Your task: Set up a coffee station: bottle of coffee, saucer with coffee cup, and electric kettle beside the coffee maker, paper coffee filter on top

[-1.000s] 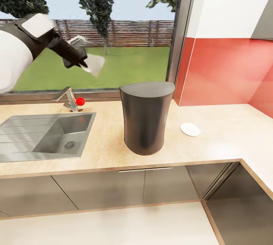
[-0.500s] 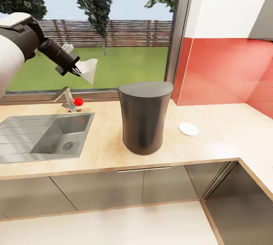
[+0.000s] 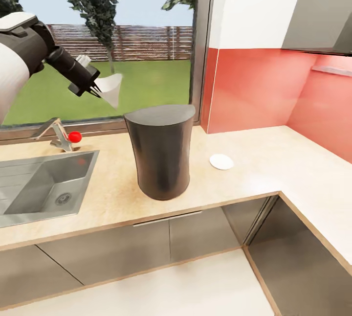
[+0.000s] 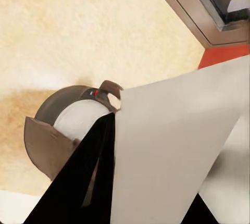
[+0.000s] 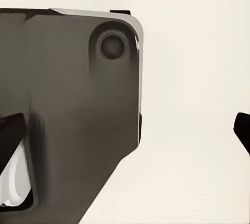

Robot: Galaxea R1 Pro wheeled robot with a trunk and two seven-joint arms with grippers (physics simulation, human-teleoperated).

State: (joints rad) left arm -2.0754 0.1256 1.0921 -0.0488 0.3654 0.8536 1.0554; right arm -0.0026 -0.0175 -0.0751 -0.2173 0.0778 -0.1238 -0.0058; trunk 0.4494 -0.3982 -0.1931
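Above and beside the coffee maker (image 3: 163, 152), the left hand (image 3: 96, 91) is gripping the paper coffee filter (image 3: 110, 89) by one edge, risking it slipping or missing the flat top

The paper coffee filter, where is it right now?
In the head view the paper coffee filter is held up in the left claw, in front of the window, above and left of the coffee maker.

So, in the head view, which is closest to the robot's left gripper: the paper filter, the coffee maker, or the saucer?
1. The paper coffee filter, held in the left gripper.
2. The coffee maker, below and to its right.
3. The saucer, farther right on the kitchen countertop.
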